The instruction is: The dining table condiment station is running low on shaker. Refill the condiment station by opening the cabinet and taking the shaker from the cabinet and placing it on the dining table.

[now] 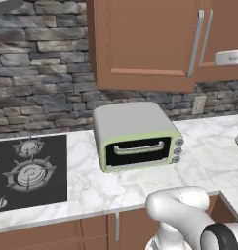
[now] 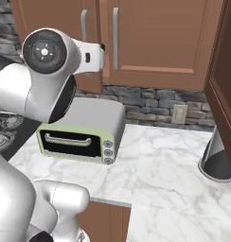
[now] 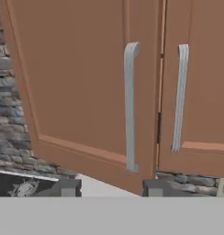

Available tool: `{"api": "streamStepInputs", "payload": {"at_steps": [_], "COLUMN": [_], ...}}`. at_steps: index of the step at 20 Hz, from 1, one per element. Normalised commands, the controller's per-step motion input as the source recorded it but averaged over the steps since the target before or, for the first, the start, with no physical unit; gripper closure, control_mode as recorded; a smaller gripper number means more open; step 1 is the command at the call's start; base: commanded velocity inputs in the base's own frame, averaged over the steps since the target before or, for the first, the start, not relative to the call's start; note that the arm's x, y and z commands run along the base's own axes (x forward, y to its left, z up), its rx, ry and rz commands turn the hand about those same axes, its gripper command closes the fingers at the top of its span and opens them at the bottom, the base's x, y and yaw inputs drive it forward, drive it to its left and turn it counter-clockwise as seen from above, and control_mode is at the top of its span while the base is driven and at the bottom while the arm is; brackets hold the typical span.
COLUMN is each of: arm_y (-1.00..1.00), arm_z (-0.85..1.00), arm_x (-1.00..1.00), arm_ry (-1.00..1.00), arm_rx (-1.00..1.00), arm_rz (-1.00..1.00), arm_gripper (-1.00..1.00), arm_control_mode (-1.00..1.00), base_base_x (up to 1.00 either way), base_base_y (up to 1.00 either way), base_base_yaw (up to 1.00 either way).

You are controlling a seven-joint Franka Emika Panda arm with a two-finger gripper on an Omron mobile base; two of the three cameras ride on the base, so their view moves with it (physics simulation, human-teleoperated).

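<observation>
two cabinet doors (image 3: 86,92), two handles (image 3: 130,105), one toaster oven (image 1: 138,136)

White marble counter (image 1: 208,161) carries a toaster oven (image 1: 138,136) (green-trimmed), beside the stove (image 1: 28,171)

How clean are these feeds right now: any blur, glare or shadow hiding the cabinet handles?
Hand view: soft and slightly blurred, yet both handles of the cabinet read clearly, the left door standing slightly ajar; no glare. Left base view: sharp and evenly lit, with no visible shadow under the toaster oven. Right base view: the arm's joint partly covers the left handle, and a dark door edge crowds the right side.
</observation>
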Motion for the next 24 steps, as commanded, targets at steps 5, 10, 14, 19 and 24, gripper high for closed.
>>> {"api": "streamStepInputs", "payload": {"at_steps": [5, 10, 14, 19, 24], "arm_y": [-0.39, -0.66, -0.27, 0.00, 0.00], "arm_z": [-0.31, -0.23, -0.04, -0.01, -0.03], "arm_x": [0.00, 0.00, 0.07, 0.27, 0.26], "arm_ry": [-0.04, 0.05, 0.16, 0.19, 0.14], "arm_rx": [0.31, 0.80, 0.71, 0.62, 0.48], "arm_rz": [-0.27, -0.21, -0.06, 0.01, 0.10], "arm_gripper": [-1.00, -1.00, -1.00, -1.00, -1.00], "arm_control_mode": [-1.00, -1.00, -1.00, -1.00, -1.00], "base_base_x": [0.00, 0.00, 0.00, 0.00, 0.00], "base_base_y": [0.00, 0.00, 0.00, 0.00, 0.00], "base_base_yaw": [0.00, 0.00, 0.00, 0.00, 0.00]}}
